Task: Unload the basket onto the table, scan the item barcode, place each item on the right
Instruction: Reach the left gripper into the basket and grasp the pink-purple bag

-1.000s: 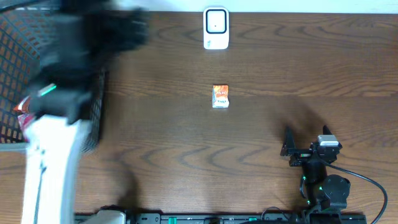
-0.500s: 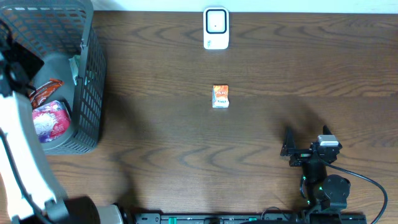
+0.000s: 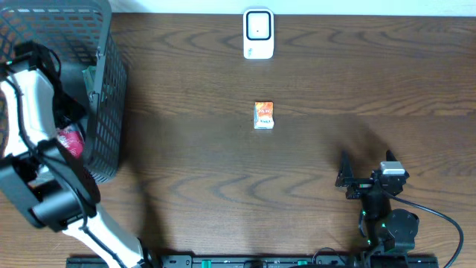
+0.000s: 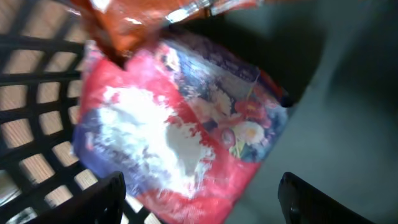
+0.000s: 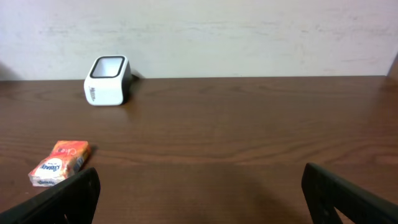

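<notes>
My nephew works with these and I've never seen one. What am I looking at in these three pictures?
Two robot arms at a wooden table. One picture looks down from above; the other two come from cameras on each wrist. On the table: a white scanner and a small orange pack. At the left stands a dark mesh basket. The left gripper hangs open inside it over a pink packet; the right gripper rests open. Nothing is held.

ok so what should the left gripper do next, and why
Probably lower and close on the red and white packet: the left gripper is open inside the basket, with the packet lying between its jaws, not yet held.
</notes>
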`<state>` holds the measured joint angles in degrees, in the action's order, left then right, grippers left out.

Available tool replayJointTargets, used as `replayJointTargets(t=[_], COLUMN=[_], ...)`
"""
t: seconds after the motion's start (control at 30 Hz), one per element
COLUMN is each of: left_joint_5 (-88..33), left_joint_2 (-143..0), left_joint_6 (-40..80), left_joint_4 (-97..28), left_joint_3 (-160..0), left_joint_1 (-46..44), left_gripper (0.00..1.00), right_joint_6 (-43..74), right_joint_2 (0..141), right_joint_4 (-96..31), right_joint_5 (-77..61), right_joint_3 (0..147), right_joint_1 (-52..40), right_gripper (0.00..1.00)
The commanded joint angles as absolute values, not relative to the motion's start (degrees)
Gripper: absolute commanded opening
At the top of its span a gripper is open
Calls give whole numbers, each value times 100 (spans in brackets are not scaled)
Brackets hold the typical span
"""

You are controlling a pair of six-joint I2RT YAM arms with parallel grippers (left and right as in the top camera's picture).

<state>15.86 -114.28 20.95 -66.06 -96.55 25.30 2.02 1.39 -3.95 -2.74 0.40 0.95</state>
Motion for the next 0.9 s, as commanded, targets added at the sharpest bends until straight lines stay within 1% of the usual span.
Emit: replayJointTargets(t=[0.0, 0.1, 0.13, 0.17, 0.2, 0.23, 0.4, 0.53, 0.7, 0.77, 0.87], left_joint_5=[1704, 1704, 1702, 1699, 1671, 1599, 1500, 1253, 353, -60, -344], left_joint_2=[-11751, -12007, -12073, -12132, -12160, -12184, -12036, -11640, -10604, -10009, -9238], left_joint_6=[1992, 1951, 1951, 1955, 1953, 1953, 1959, 1979, 1977, 1977, 1979], left_joint_4=[-6659, -6635, -6637, -6643, -6672, -6692, -6873, -7170, -7126, -6890, -6552], left_joint_3=[-9504, -9362, -9338, -9312, -9310, -9310, -9417, -9821, -10239, -10254, -10254], left_joint_1=[2543, 2543, 2543, 2543, 2543, 2543, 2543, 2543, 2543, 2543, 2543], left_gripper=[79, 77, 64, 34, 19, 8, 7, 7, 7, 7, 7], right_joint_6=[119, 121, 119, 119, 119, 121, 119, 121, 119, 119, 119], right_joint_2=[115, 115, 115, 115, 115, 115, 115, 115, 115, 115, 115], right_joint_4=[-412, -412, -412, -412, -412, -412, -412, -412, -412, -412, -412], right_joint_5=[-246, -246, -246, -246, -246, -246, -246, -246, -246, -246, -246], right_joint_3=[32, 32, 32, 32, 32, 32, 32, 32, 32, 32, 32], right_joint_1=[108, 108, 108, 108, 108, 108, 108, 108, 108, 108, 108], right_gripper=[99, 99, 99, 99, 99, 99, 99, 99, 99, 99, 99])
